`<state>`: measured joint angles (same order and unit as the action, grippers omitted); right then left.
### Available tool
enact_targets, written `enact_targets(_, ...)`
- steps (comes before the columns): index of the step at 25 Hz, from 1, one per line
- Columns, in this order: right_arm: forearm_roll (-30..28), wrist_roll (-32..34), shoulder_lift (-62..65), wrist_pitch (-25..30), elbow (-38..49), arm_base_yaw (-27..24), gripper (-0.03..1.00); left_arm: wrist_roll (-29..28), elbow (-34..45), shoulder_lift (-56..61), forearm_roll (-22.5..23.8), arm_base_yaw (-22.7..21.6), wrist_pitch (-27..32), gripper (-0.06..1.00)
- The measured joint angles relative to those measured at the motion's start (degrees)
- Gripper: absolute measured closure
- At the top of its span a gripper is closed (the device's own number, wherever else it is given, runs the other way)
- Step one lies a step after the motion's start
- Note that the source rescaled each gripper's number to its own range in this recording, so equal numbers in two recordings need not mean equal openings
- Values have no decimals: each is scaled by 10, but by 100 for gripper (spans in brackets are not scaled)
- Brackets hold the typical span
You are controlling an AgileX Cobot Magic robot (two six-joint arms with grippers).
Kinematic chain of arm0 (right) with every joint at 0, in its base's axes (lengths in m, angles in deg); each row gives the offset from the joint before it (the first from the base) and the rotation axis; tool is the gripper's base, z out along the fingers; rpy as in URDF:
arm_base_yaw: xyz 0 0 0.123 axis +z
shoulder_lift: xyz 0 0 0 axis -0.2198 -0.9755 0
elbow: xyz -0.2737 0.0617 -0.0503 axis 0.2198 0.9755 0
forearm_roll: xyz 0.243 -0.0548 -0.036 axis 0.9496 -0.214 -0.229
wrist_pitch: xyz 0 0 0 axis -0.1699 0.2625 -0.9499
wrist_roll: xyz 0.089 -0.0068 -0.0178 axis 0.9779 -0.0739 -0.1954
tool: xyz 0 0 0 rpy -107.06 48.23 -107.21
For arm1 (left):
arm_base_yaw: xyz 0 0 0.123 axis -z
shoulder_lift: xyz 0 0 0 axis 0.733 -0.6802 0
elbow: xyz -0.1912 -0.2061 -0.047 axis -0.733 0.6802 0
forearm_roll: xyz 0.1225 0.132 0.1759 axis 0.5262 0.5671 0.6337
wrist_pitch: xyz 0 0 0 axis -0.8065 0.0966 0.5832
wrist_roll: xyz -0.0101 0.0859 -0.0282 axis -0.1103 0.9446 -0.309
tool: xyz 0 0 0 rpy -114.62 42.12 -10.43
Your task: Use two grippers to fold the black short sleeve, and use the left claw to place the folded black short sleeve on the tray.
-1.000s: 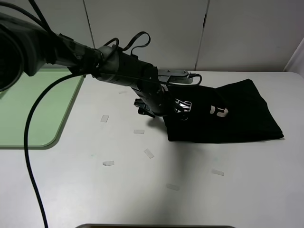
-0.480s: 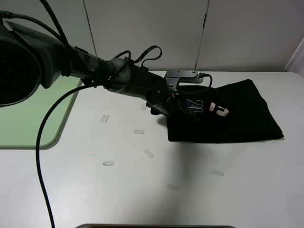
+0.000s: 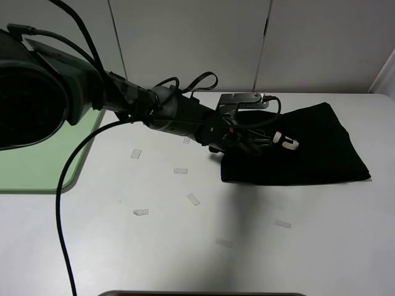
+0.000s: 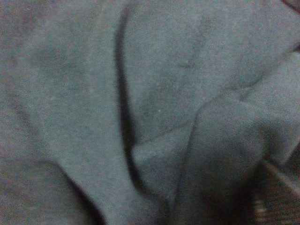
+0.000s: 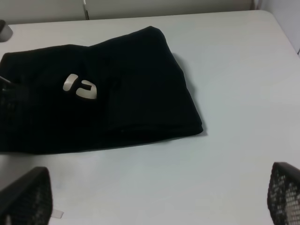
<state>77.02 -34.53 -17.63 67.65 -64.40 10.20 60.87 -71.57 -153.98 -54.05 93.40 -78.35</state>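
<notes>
The folded black short sleeve lies on the white table at the right, with a white logo on top. It also shows in the right wrist view. My left arm reaches across, and my left gripper is at the shirt's left part, next to the logo. The left wrist view is filled with dark fabric, so its jaws are hidden. My right gripper is open and empty, hovering above bare table short of the shirt's near edge. The green tray lies at the far left.
Several small pieces of clear tape lie scattered on the white table in front of the shirt. A grey wall panel stands behind the table. A cable hangs from my left arm over the table's left side.
My left arm has stretched to the right, moving the gripper from the shirt's left edge further over it toward the logo. The shirt's left edge shifted slightly right.
</notes>
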Motion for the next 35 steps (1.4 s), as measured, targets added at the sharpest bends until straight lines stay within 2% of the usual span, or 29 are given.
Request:
enact_targets(5, 0, 0, 0, 0, 0, 0, -3, -3, 0, -4, -2, 1, 3, 70)
enact_targets(6, 0, 0, 0, 0, 0, 0, -3, -3, 0, -5, -2, 1, 3, 73)
enact_targets(12, 0, 0, 0, 0, 0, 0, -3, -5, 0, -4, -4, -2, 10, 73)
enact_targets(15, 0, 0, 0, 0, 0, 0, -3, -5, 0, 4, -6, -10, 39, 73)
enact_targets(20, 0, 0, 0, 0, 0, 0, -3, -5, 1, 41, -4, -31, 162, 73)
enact_targets(24, 0, 0, 0, 0, 0, 0, -3, -6, 2, 70, 20, -48, 252, 73)
enact_targets(35, 0, 0, 0, 0, 0, 0, -3, 4, 4, 157, 97, -68, 411, 73)
